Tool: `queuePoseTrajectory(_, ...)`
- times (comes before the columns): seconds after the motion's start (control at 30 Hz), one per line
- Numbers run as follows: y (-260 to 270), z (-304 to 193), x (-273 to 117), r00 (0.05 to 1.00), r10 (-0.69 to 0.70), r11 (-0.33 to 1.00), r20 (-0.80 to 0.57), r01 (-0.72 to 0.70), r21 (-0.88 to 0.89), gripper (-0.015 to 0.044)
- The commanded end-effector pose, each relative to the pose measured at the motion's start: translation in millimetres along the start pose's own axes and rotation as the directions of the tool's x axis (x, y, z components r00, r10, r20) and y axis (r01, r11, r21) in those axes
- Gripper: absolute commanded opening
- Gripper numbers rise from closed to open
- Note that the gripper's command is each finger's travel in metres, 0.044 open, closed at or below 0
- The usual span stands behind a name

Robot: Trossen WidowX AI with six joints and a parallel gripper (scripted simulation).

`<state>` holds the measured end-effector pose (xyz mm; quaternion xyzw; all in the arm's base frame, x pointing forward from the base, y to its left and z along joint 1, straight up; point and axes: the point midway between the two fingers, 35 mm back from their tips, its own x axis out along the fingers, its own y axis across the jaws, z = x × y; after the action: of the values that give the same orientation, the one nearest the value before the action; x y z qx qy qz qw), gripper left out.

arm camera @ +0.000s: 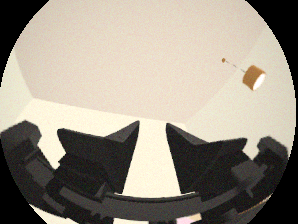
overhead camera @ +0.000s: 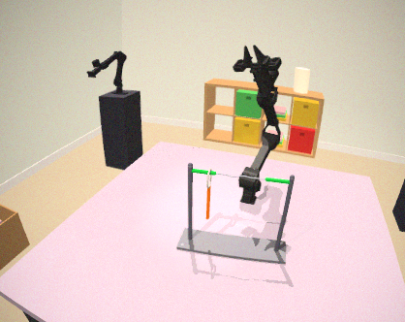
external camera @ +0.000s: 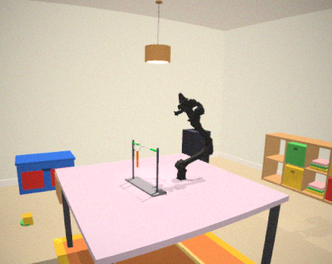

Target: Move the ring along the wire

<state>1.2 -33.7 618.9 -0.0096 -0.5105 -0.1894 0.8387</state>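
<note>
The pale ring (overhead camera: pixel 209 179) hangs around the left green part (overhead camera: pixel 199 171) (external camera: pixel 136 144) of the wire, near that part's inner end. Its orange handle (overhead camera: pixel 208 203) (external camera: pixel 137 159) points straight down. The left post (overhead camera: pixel 190 204) (external camera: pixel 133 163) stands beside it. The thin grey wire (overhead camera: pixel 227 175) runs to the other green part (overhead camera: pixel 278 180) (external camera: pixel 153 150) at the right post (overhead camera: pixel 285 209) (external camera: pixel 157 171). My gripper (overhead camera: pixel 250 48) (arm camera: pixel 152 124) is partly open and empty. It points up, high above the wire and away from the ring and handle.
The posts stand on a grey base (overhead camera: pixel 231 246) (external camera: pixel 143 187) on the pink table (overhead camera: pixel 109 242) (external camera: pixel 213 215). My arm (overhead camera: pixel 263 157) (external camera: pixel 206 153) rises behind the wire in the top view. A lamp (external camera: pixel 157 53) (arm camera: pixel 253 78) hangs from the ceiling.
</note>
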Motion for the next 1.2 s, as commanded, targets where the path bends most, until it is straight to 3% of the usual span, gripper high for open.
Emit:
queuePoseTrajectory(0.0, 14, -49, 4, 0.994, 0.067, 0.993, -0.089, -0.075, -0.089, 0.016)
queuePoseTrajectory(0.3, 16, -180, -6, 0.929, 0.148, 0.955, -0.34, -0.224, -0.195, 0.016)
queuePoseTrajectory(0.6, -18, -310, -55, 0.781, 0.175, 0.917, -0.599, -0.351, -0.189, 0.016)
queuePoseTrajectory(0.93, -61, -403, -143, 0.565, 0.223, 0.888, -0.795, -0.453, -0.073, 0.016)
queuePoseTrajectory(1.17, -83, -437, -233, 0.384, 0.277, 0.888, -0.881, -0.451, 0.083, 0.016)
